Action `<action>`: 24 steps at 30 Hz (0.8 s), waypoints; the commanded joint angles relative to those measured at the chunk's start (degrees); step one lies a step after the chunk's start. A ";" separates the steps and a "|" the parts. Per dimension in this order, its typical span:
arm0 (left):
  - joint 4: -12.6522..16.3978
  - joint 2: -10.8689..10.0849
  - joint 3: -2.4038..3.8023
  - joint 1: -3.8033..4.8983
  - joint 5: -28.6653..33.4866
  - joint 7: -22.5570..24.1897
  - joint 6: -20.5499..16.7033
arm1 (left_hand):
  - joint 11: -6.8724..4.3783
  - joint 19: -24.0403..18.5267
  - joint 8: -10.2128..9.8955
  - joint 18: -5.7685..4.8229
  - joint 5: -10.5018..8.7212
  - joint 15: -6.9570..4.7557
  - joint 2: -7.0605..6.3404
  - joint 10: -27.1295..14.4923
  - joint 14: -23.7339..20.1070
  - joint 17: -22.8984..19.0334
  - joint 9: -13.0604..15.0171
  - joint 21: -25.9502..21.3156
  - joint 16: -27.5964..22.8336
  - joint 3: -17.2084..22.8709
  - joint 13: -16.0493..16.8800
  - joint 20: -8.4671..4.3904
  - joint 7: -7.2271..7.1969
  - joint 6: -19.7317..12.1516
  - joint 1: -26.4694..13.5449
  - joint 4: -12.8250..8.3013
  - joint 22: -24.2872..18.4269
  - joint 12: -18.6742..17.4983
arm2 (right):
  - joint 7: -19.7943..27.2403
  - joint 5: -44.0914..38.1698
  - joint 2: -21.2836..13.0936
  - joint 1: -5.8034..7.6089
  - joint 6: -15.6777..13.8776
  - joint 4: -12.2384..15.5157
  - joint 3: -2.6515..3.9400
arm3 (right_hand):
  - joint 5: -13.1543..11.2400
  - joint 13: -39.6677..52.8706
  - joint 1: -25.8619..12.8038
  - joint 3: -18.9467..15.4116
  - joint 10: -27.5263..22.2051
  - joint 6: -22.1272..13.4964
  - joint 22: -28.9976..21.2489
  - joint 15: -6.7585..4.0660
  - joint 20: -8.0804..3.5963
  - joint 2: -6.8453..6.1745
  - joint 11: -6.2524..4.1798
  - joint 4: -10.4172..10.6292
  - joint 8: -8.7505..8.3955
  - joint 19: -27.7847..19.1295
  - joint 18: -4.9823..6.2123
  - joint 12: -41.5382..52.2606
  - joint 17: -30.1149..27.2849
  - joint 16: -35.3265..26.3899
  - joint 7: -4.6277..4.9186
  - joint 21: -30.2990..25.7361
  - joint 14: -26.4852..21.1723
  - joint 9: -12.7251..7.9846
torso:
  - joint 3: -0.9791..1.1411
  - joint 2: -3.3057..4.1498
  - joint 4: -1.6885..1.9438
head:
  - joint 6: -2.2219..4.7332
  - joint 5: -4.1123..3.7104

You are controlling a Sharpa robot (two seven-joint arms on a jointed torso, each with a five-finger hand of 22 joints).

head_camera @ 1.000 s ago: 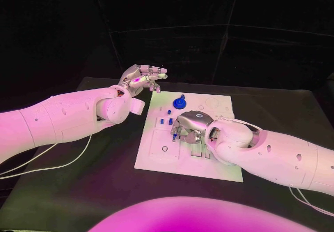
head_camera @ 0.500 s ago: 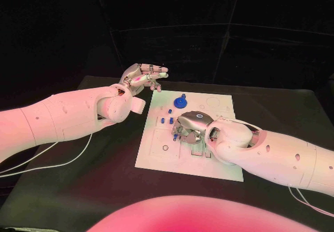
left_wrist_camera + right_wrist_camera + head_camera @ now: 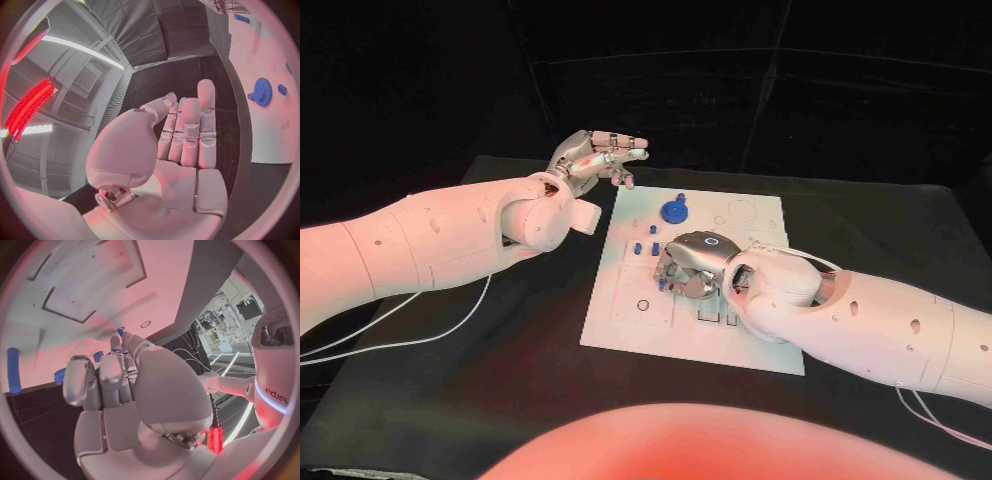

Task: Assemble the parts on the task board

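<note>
The right hand (image 3: 689, 266) is hovering, fingers curled, grip unclear, over small blue pegs (image 3: 643, 248) on the white task board (image 3: 625, 325), risking knocking them; the left hand (image 3: 596, 156) is hanging empty, fingers apart.

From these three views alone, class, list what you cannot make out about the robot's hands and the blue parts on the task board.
- Head view: whether the right hand holds a part; its own knuckles cover the task board beneath.
- Right wrist view: the fingertips show beyond the palm; small blue parts peek out behind the fingers, contact unclear.
- Left wrist view: the blue gear shows near the rim, teeth visible but underside hidden.
</note>
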 commanded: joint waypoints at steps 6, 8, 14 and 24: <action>-0.05 -0.01 0.06 0.11 0.24 0.00 0.73 | 0.18 -0.45 0.24 0.75 0.25 0.06 -0.13 -0.57 -0.62 -0.21 -0.05 -0.41 -0.26 -0.14 -0.01 0.11 0.31 -0.30 0.48 -0.21 -0.10 0.37 | -0.07 -0.40 -0.23 -0.15 0.76 0.25 -0.14 | 0.28 -0.06 -0.36 0.25 -0.11 0.29 0.13 -0.04 -0.07 -0.02 0.24 0.04 0.14 0.30 -0.45 -0.38 -0.05 0.20 0.02 0.23 0.77 0.10 | 0.02 -0.01 0.01 | -0.01 0.04; -0.07 0.00 0.06 0.11 0.24 -0.03 0.76 | 0.18 -0.45 0.24 0.75 0.25 0.06 -0.13 -0.57 -0.62 -0.21 -0.05 -0.41 -0.26 -0.14 -0.01 0.11 0.31 -0.30 0.48 -0.21 -0.10 0.37 | -0.06 -0.40 -0.31 -0.18 0.50 0.34 -0.14 | 0.28 -0.06 -0.36 0.25 -0.11 0.29 0.13 -0.04 -0.07 -0.02 0.24 0.04 0.14 0.30 -0.45 -0.38 -0.05 0.20 0.02 0.23 0.77 0.10 | 0.02 -0.02 0.03 | -0.01 0.04; -0.11 0.00 0.06 0.11 0.24 -0.08 0.81 | 0.18 -0.45 0.24 0.75 0.25 0.06 -0.13 -0.57 -0.62 -0.21 -0.05 -0.41 -0.26 -0.14 -0.01 0.11 0.31 -0.30 0.48 -0.21 -0.10 0.37 | -0.04 -0.40 -0.46 -0.25 0.24 0.49 -0.14 | 0.30 -0.06 -0.48 0.30 -0.12 0.27 0.13 -0.04 -0.05 -0.04 0.24 0.03 0.15 0.30 -0.45 -0.39 -0.09 0.20 0.00 0.23 0.76 0.10 | 0.01 0.01 0.00 | -0.01 0.07; -0.08 0.00 0.06 0.11 0.24 -0.20 0.94 | 0.18 -0.45 0.24 0.75 0.25 0.06 -0.13 -0.57 -0.62 -0.21 -0.05 -0.41 -0.26 -0.14 -0.01 0.11 0.31 -0.30 0.48 -0.21 -0.10 0.37 | -1.05 -0.41 -0.33 -0.27 2.00 0.15 -0.14 | 0.15 -0.17 -1.44 0.40 -1.03 -0.71 -0.18 0.19 0.09 -0.58 0.53 0.13 -0.11 -0.01 -0.37 -0.86 -0.49 0.12 0.30 -0.02 0.61 -0.08 | -0.04 -0.01 0.00 | -0.01 0.01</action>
